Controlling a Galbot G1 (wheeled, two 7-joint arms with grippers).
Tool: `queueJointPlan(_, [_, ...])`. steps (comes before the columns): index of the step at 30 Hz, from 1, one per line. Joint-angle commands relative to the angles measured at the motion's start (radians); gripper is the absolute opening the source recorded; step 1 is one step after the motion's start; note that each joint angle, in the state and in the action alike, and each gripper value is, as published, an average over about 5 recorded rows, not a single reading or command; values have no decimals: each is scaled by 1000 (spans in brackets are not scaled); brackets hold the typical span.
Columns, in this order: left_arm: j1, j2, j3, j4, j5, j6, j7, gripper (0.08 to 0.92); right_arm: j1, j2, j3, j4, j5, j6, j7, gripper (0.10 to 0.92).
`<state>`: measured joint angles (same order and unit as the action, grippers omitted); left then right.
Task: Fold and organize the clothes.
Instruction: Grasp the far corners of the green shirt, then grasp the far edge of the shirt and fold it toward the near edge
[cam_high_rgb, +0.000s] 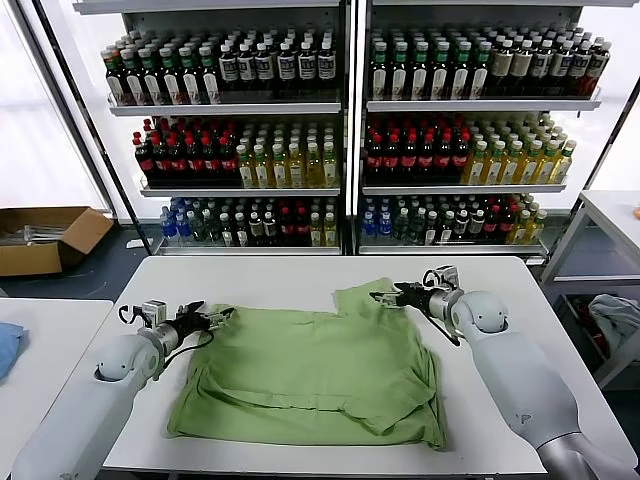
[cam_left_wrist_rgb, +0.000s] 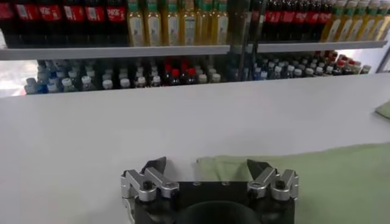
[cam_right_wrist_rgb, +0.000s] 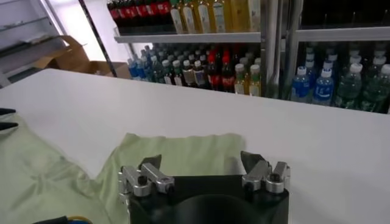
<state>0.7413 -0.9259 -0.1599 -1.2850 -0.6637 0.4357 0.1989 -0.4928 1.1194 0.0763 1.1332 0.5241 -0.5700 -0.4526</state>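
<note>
Green shirt (cam_high_rgb: 310, 375) spread back-up on the white table (cam_high_rgb: 250, 275), a gripper at each upper corner

Left gripper (cam_high_rgb: 212, 318) sits at the shirt's left sleeve, jaws spread wide over the cloth edge and holding nothing; right gripper (cam_high_rgb: 385, 296) sits at the right sleeve, also wide open and empty; bottle shelves (cam_high_rgb: 340, 110) behind
</note>
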Motion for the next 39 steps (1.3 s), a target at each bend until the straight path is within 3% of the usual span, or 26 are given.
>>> queueJointPlan(1, [19, -1, 24, 0, 13, 9, -1, 749, 6, -1, -26, -8, -8, -6, -1, 611])
queueJointPlan(19, [98, 7, -1, -116, 34, -1, 13, 229, -41, 11, 14, 59, 2, -6, 24, 117])
queueJointPlan(25, [124, 16, -56, -209, 17, -15, -1, 97, -152, 8, 123, 218, 22, -9, 47, 106])
queueJointPlan(39, [279, 40, -206, -460, -5, -20, -32, 92, -421, -64, 329, 574, 119, -9, 82, 106])
